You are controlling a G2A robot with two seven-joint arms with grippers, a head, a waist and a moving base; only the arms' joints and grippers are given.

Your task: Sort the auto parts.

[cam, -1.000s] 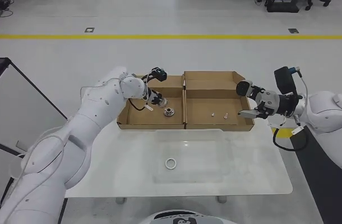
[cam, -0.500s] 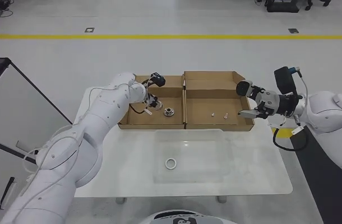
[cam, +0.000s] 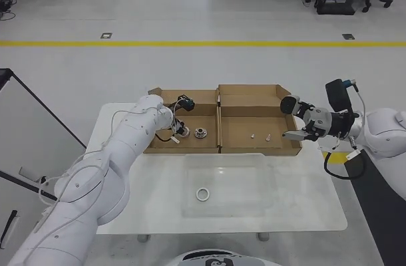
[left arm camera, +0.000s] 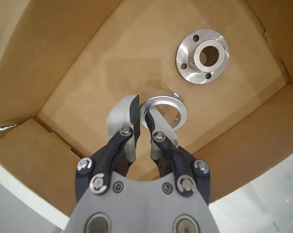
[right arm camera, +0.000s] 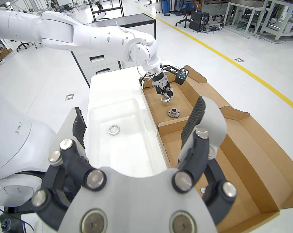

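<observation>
Fingers (left arm camera: 134, 112) of the left gripper (left arm camera: 142, 113) are clamped on the wall of a metal ring (left arm camera: 162, 98), one finger inside, one outside. The ring is held within the left cardboard box (left arm camera: 71, 56), near a flanged hub (left arm camera: 201, 56) but apart from it. The right gripper (right arm camera: 139, 107) is held with fingers wide apart over the outer end of the right cardboard box (cam: 246, 126). A second ring (cam: 202, 194) is seen in the white tray (cam: 223, 157) on the surface (cam: 309, 199).
</observation>
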